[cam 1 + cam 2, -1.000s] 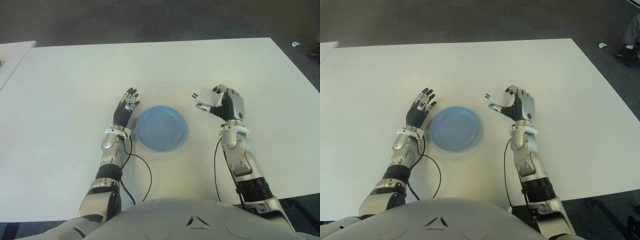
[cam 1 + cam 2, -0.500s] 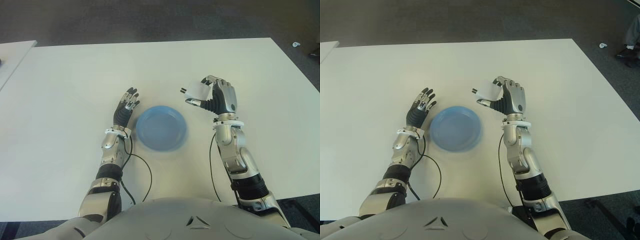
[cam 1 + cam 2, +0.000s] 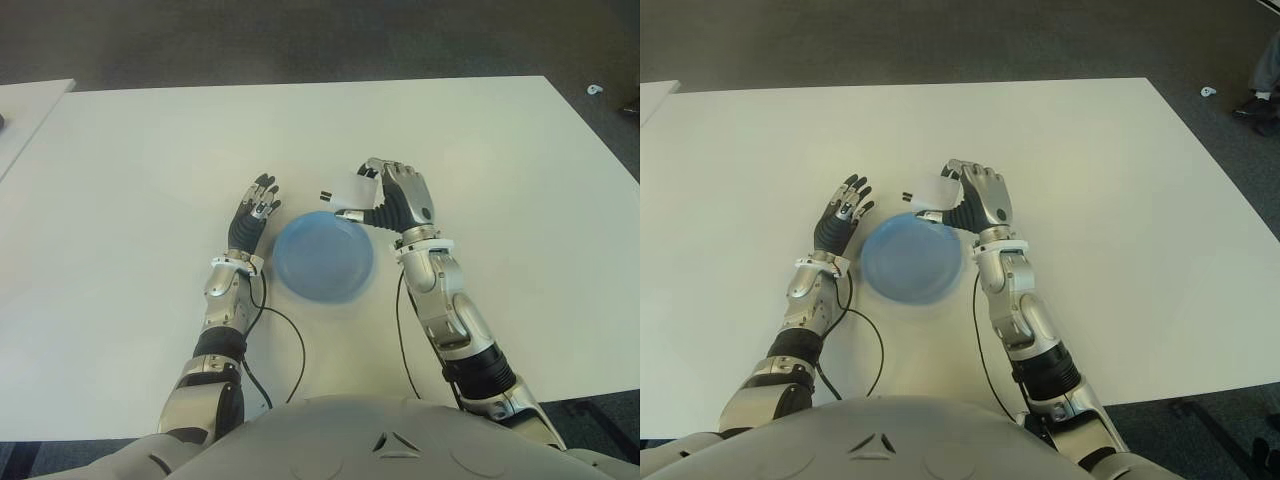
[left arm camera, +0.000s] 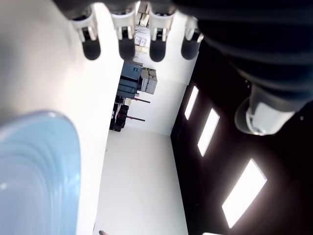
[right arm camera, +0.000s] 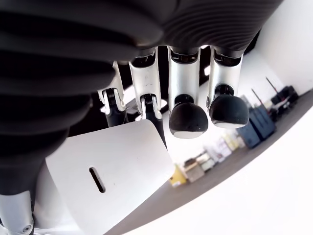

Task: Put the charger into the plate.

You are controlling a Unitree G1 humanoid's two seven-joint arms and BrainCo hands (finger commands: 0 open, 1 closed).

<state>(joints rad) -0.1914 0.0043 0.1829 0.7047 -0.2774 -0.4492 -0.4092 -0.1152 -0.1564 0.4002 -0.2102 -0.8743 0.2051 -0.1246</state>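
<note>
Charger [image 3: 350,191] held tight in right hand [image 3: 398,196] by plate [image 3: 322,256] rim, not dropped yet; left hand [image 3: 251,216] open beside plate.

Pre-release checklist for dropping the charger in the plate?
1. Charger gripped by right hand: ok, fingers closed on it in the right wrist view.
2. Charger over plate: not ok, it shows at the far rim, not over the middle.
3. Plate free of other things: ok.
4. Left hand off the plate: ok, open, beside its left edge.
5. Height of charger above plate: cannot tell.
6. Table around the plate free of obstacles: ok.
</note>
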